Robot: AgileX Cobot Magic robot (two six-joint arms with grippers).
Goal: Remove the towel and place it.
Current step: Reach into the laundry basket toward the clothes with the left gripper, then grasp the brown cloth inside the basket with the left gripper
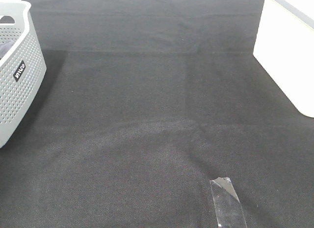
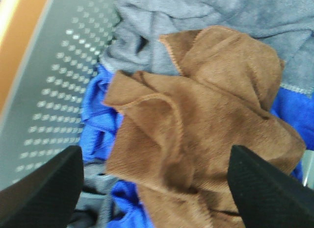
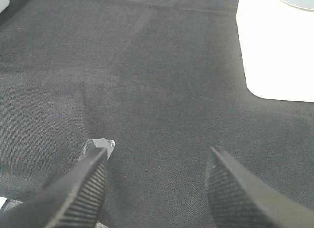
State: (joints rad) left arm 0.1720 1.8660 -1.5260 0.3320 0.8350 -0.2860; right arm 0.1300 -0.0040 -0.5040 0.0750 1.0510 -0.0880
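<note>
The rust-brown towel (image 2: 206,115) lies crumpled inside the grey perforated basket (image 2: 54,90), on top of other cloths; it shows only in the left wrist view. My left gripper (image 2: 154,159) is open just above it, one finger on each side of the towel, holding nothing. In the exterior high view the basket (image 1: 19,86) stands at the left edge; the towel and both grippers are out of that view. My right gripper (image 3: 158,157) is open and empty above the black table cloth (image 3: 147,81).
A grey cloth (image 2: 196,12) and a blue cloth (image 2: 95,120) lie under the towel. A strip of clear tape (image 1: 226,201) sticks to the black table cloth (image 1: 147,115) near the front. A white surface (image 1: 287,56) borders the right side.
</note>
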